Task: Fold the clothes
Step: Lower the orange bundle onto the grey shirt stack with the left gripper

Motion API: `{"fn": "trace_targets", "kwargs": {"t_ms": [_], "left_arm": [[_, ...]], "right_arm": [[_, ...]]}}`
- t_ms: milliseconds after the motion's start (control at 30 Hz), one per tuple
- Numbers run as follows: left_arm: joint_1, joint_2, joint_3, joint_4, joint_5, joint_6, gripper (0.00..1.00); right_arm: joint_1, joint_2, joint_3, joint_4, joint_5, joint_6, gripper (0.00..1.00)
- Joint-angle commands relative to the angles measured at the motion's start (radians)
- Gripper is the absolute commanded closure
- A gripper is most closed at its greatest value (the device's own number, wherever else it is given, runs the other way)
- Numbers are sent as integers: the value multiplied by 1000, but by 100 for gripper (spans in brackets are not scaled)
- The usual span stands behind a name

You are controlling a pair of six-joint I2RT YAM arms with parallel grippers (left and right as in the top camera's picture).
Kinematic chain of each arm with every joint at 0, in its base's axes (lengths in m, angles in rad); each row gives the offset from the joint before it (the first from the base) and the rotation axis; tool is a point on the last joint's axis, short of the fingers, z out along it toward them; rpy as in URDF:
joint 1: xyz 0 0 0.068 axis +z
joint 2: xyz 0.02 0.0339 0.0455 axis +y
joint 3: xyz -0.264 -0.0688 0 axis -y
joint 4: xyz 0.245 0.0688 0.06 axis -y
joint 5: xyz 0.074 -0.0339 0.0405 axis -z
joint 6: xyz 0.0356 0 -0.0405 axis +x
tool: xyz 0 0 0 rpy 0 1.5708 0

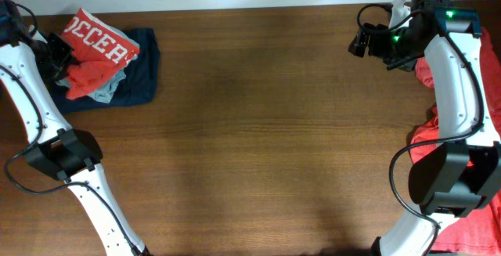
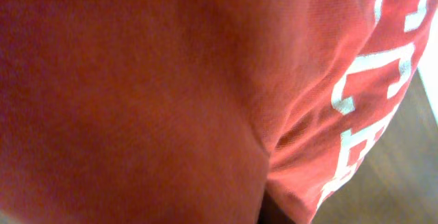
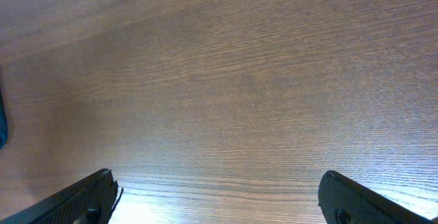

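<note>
**Overhead: lettered red shirt bunched at the table's far-left corner**

Overhead, a crumpled orange-red cotton T-shirt (image 1: 94, 46) with large white block letters lies at the far-left corner of the brown wooden table (image 1: 258, 131). It sits on a flat navy blue cloth (image 1: 145, 72), and a scrap of pale grey-blue cloth (image 1: 106, 93) pokes out beneath it. More coral-red cloth (image 1: 470, 232) is heaped along the table's right edge, partly under the right arm.

The shirt looks light, soft and limp. It will probably sag and bunch wherever it is lifted, and a hem, shoulder seam or sleeve edge would likely give a surer hold than the loose middle. The fabric should not slip much, but a pinch could easily gather several layers at once.

The left gripper (image 1: 63, 60) is pressed into the shirt at the table's far-left corner. Its wrist view shows mostly red fabric (image 2: 171, 101) and white lettering, with the fingers hidden; the jaws are parted a little, but I cannot tell whether they grip the cloth. The right gripper (image 3: 219, 203) hangs over bare wood near the table's far-right corner, its jaws spread wide, holding and touching nothing.
</note>
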Motion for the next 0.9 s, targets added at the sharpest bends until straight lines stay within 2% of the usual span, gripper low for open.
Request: {"fn": "trace_targets", "kwargs": {"t_ms": [0, 67, 100, 133, 467, 567, 600, 633, 667, 700, 867], "left_arm": [[9, -13, 21, -23, 0, 23, 49], [11, -30, 21, -23, 54, 23, 37], [13, -51, 21, -23, 86, 23, 17], [13, -67, 21, -23, 89, 22, 1], [16, -268, 21, -4, 84, 137, 1], [18, -272, 21, 11, 84, 166, 11], [18, -266, 17, 17, 83, 189, 23], [18, -261, 12, 21, 84, 204, 43], [20, -256, 5, 26, 84, 212, 76], [20, -250, -5, 32, 84, 215, 100], [35, -215, -77, 90, 84, 214, 100]], "right_arm": [[-1, -2, 0, -3, 9, -3, 1], [-1, -2, 0, -3, 9, -3, 1], [-1, -2, 0, -3, 9, -3, 1], [-1, -2, 0, -3, 9, -3, 2], [-1, -2, 0, -3, 9, -3, 1], [-1, -2, 0, -3, 9, -3, 1], [-1, -2, 0, -3, 9, -3, 1], [-1, -2, 0, -3, 9, -3, 1], [-1, -2, 0, -3, 9, -3, 1], [-1, -2, 0, -3, 9, -3, 2], [-1, -2, 0, -3, 9, -3, 1]]}}
